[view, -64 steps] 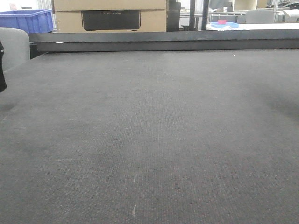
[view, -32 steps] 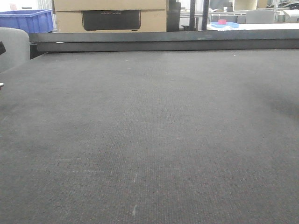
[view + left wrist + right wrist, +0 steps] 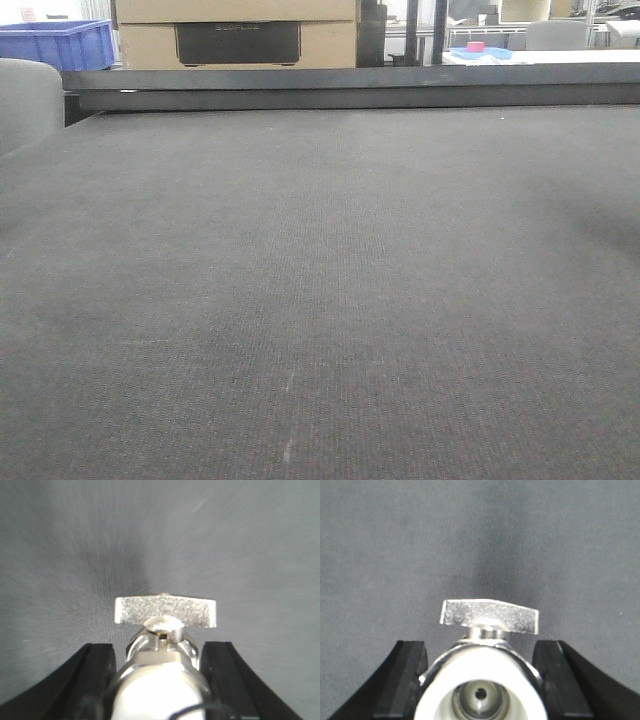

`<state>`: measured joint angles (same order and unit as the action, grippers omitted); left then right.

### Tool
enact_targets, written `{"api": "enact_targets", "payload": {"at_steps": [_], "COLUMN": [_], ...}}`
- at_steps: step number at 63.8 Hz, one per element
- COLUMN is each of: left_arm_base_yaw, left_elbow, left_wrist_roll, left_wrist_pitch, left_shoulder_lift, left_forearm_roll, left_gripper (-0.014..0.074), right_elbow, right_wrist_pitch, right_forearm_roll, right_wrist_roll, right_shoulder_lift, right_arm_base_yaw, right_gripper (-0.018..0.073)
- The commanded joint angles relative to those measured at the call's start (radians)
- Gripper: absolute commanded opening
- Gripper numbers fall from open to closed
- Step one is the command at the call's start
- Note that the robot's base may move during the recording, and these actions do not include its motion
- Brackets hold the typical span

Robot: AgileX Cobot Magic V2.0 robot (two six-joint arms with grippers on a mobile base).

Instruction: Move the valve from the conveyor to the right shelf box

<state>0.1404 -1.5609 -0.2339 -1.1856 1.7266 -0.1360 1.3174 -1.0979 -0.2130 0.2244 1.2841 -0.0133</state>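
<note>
The conveyor (image 3: 320,280) is a wide dark grey woven belt with a dark metal rail (image 3: 350,88) along its far edge. No valve or gripper shows in the front view. In the left wrist view my left gripper (image 3: 160,647) is shut on a shiny metal valve (image 3: 165,612) with a flat grey handle, held over the belt (image 3: 75,555). In the right wrist view my right gripper (image 3: 480,645) is shut on a second like valve (image 3: 490,616), its white open end facing the camera, over the belt (image 3: 395,555). The shelf box is out of view.
Beyond the rail stand a blue bin (image 3: 60,42) at the far left and a cardboard box (image 3: 235,40) with a dark panel. A grey rounded object (image 3: 25,100) sits at the belt's left edge. A pink item on a blue plate (image 3: 478,48) lies far right.
A dark part at the front view's left edge has moved out of view to the left. The belt looks the same.
</note>
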Motion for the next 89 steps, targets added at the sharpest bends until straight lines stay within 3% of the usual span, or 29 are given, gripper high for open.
{"api": "enact_targets", "payload": {"at_steps": [1,15,33,89], "left_arm_base_yaw": [-0.02,-0.064,-0.065,-0.065], "left_elbow": [-0.009,-0.009,-0.009,-0.009], "left_wrist_roll": [0.012,0.045,0.085,0.087], "left_wrist_pitch": [-0.003,0.033,0.081,0.112], "left_shoulder_lift": [-0.116,-0.322,-0.497,-0.523], "left_forearm_roll": [-0.021,-0.019,-0.011,-0.011], "left_gripper": [-0.0111,-0.0111,-0.0111,-0.0111], "right_elbow": [0.008,0.061,0.2,0.242], "right_wrist_pitch": [0.055,0.067,0.053,0.055], "right_forearm_roll": [-0.006,-0.01,-0.041,-0.048], "right_wrist_roll": [-0.001,-0.001,-0.001,-0.001], "right_shoulder_lift": [-0.035,-0.06,-0.06,-0.062], "right_arm_base_yaw": [0.001,0.001,0.001,0.001], "right_gripper": [-0.0153,-0.0153,-0.0153,-0.0153]}}
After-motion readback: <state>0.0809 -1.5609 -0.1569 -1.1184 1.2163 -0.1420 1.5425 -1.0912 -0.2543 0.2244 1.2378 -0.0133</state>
